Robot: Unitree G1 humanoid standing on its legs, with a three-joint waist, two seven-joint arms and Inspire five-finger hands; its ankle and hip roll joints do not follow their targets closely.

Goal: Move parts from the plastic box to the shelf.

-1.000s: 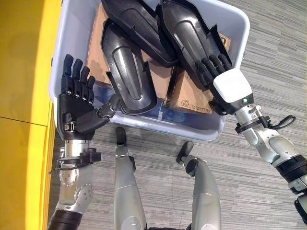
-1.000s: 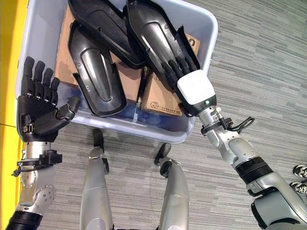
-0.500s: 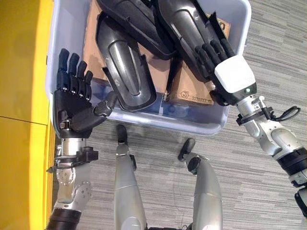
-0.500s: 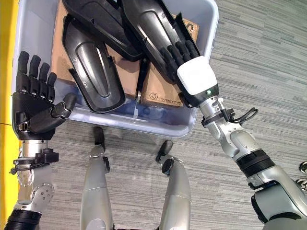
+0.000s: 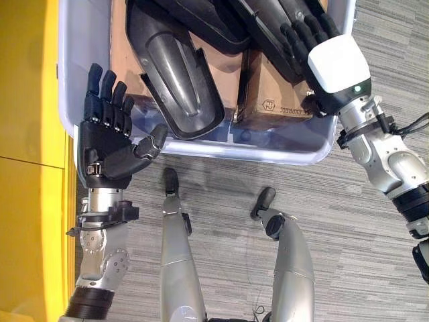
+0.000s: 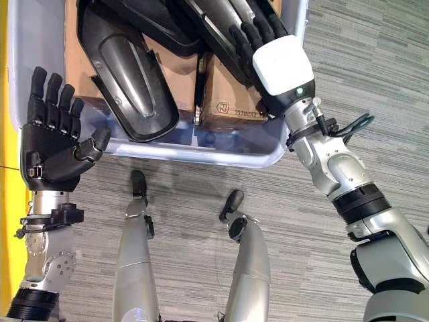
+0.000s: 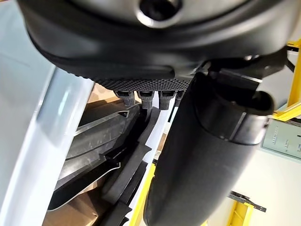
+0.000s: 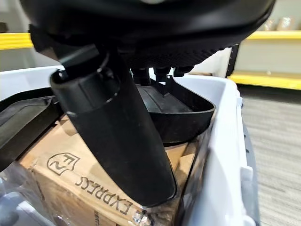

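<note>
The plastic box [image 5: 201, 151] is cut off by the top edge, so its far end cannot be seen. The black parts [image 5: 177, 74] run past that edge too. The right hand [image 6: 281, 64] covers part of one part; its fingertips are in view.

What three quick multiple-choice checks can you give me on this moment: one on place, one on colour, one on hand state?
1. Where are the black parts?
A. in the plastic box
B. on the floor
C. on a shelf

2. What colour is the cover on the right hand?
A. yellow
B. white
C. red

3. How is the left hand?
A. shut on a part
B. pressed on cardboard
C. open, holding nothing

Key: 1 A, they lie on the cardboard boxes within the plastic box; 2 B, the cover is plainly white; 3 C, its fingers stand straight by the box's near corner.
</note>
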